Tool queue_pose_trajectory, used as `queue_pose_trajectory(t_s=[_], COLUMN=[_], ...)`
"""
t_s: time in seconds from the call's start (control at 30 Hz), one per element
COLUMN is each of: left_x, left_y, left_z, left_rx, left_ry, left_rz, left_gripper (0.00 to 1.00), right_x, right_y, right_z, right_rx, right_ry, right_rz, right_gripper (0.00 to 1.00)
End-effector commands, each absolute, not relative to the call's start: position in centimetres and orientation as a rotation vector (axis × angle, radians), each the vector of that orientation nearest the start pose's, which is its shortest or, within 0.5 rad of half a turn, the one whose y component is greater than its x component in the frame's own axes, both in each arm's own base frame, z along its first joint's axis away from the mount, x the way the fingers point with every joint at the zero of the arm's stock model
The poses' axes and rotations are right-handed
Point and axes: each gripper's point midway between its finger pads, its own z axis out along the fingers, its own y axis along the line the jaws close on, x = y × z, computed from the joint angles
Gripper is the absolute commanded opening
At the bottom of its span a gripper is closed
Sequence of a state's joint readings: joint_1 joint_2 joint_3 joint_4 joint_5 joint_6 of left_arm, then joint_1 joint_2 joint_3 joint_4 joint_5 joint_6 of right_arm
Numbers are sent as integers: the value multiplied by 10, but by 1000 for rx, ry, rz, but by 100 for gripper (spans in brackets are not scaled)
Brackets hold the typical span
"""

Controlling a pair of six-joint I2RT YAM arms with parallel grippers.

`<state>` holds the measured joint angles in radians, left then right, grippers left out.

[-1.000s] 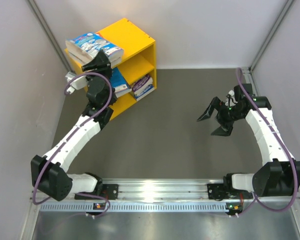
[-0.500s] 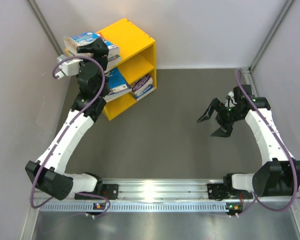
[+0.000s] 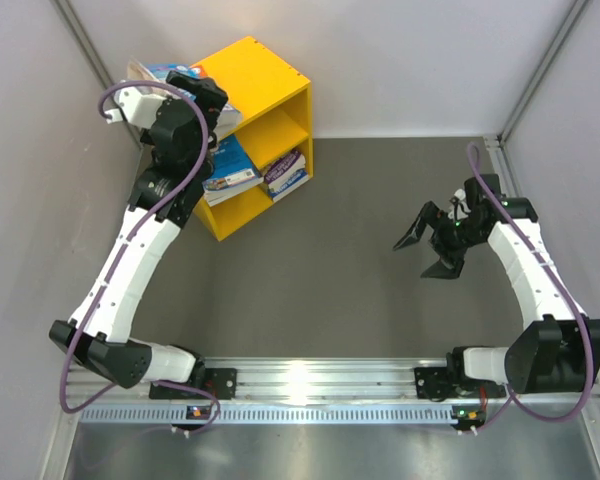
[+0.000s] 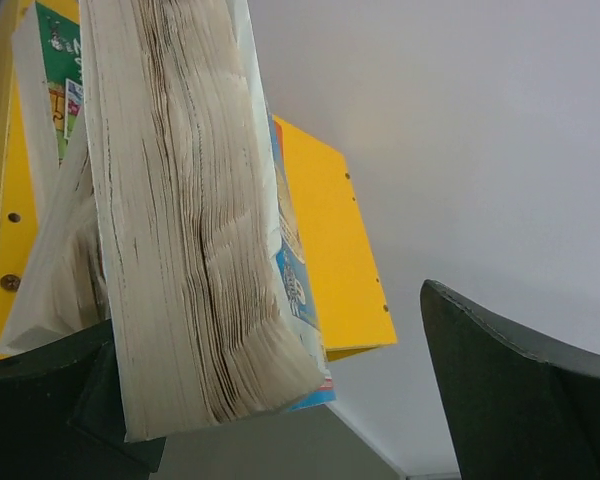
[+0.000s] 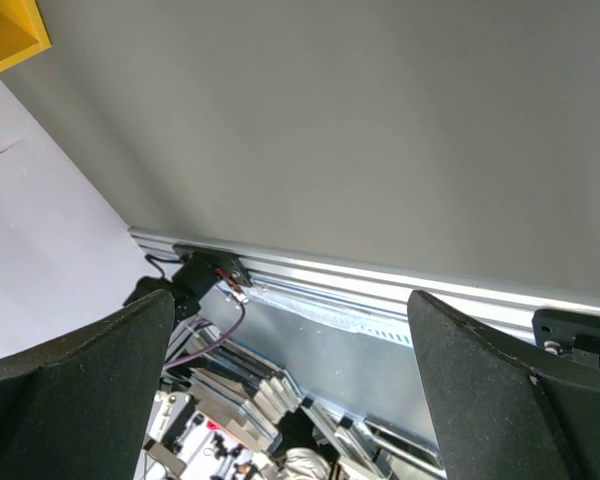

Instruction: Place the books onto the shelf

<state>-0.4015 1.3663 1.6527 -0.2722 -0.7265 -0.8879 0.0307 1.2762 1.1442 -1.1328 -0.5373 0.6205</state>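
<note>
From above, the left gripper (image 3: pixel 206 96) and left arm (image 3: pixel 145 235) cover most of the topmost books (image 3: pixel 158 72) and the left side of the yellow shelf (image 3: pixel 270 80). The covers of the shelved books (image 3: pixel 232 165) are too small to read. At the left wrist, the page block (image 4: pixel 180 230) runs off the top edge and hides much of the shelf, and both fingers (image 4: pixel 520 390) are cut off below. At the right wrist, only a corner of the shelf shows, and the clutter (image 5: pixel 240 420) beyond the table's edge is blurred.
</note>
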Motion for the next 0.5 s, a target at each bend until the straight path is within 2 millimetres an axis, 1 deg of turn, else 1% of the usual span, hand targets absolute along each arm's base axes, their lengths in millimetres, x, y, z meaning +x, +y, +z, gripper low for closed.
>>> queue_pose_trajectory(t_s=[0.0,0.07,0.13,0.2,0.23,0.27,0.3,0.33,0.37,0.4,0.47], left_x=[397,394,391,385,381,380,374,371,366,365,362], left_y=[-67,-67,-63,-53,-43,-39,-32,-26,-18,-18,-13], left_z=[492,498,502,503,501,498,502,500,506,509,512], left_rx=[-927,-909,-882,-886,-889,-893,-899,-886,-881,-884,-858], left_ry=[1281,1275,1285,1300,1300,1301,1280,1282,1260,1247,1250], left_rz=[-463,-473,-427,-359,-285,-251,-233,-173,-135,-145,-93], left_gripper=[98,99,99,99,99,99,99,99,99,99,99], right_x=[218,218,216,215,215,214,213,212,212,211,211], right_y=[120,120,120,120,120,120,120,120,120,120,121], right_z=[184,183,181,179,179,179,178,178,177,176,176], right_rx=[682,687,689,694,694,696,698,696,694,699,699], right_ry=[2784,2778,2784,2785,2782,2780,2783,2780,2782,2782,2780], right_rz=[904,904,903,903,904,905,904,905,905,905,909], right_gripper=[100,100,100,100,100,100,100,100,100,100,100])
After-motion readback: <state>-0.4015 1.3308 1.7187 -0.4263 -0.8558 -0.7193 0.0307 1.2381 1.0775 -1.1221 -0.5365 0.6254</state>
